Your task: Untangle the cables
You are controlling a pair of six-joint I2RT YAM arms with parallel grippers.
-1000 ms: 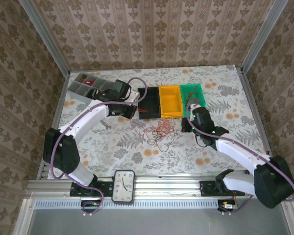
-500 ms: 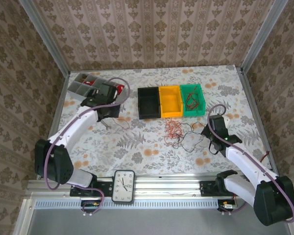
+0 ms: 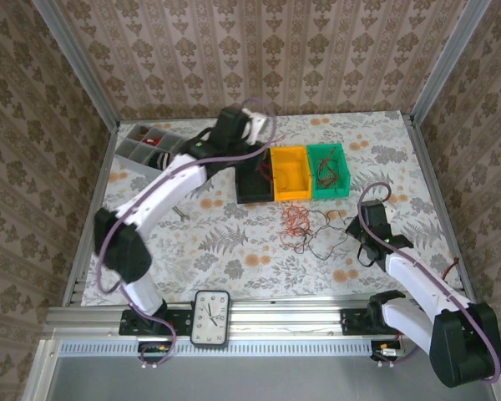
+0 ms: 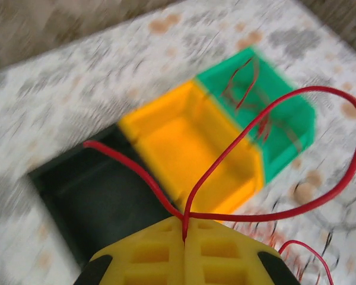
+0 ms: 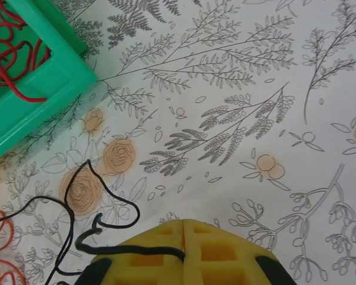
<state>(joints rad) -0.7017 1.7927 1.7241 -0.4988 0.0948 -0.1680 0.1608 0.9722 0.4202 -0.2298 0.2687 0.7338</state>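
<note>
Above the black bin [image 3: 249, 190], seen from overhead, the left gripper [image 3: 261, 164] held a red cable [image 3: 266, 173]. Orange cables [image 3: 296, 222] lay on the table beside the right gripper [image 3: 356, 231]. At the left wrist, 2 pads clenched the red loop. At the right wrist, the pads pinched a black cable [image 5: 71, 208] near the green bin [image 5: 47, 83].

A: Free room?
B: Table [image 3: 209, 251] near-centre, left of the cable pile [image 3: 299, 224]; far-right corner past green bin [image 3: 330, 193].
A: In the way?
B: Left arm [image 3: 171, 184] slants over to black bin [image 3: 252, 197], yellow bin [image 3: 290, 171] beside. Red cable [image 4: 267, 116] dangles from left gripper [image 4: 184, 222], black cable [image 5: 124, 253] trails off right gripper [image 5: 183, 222].
</note>
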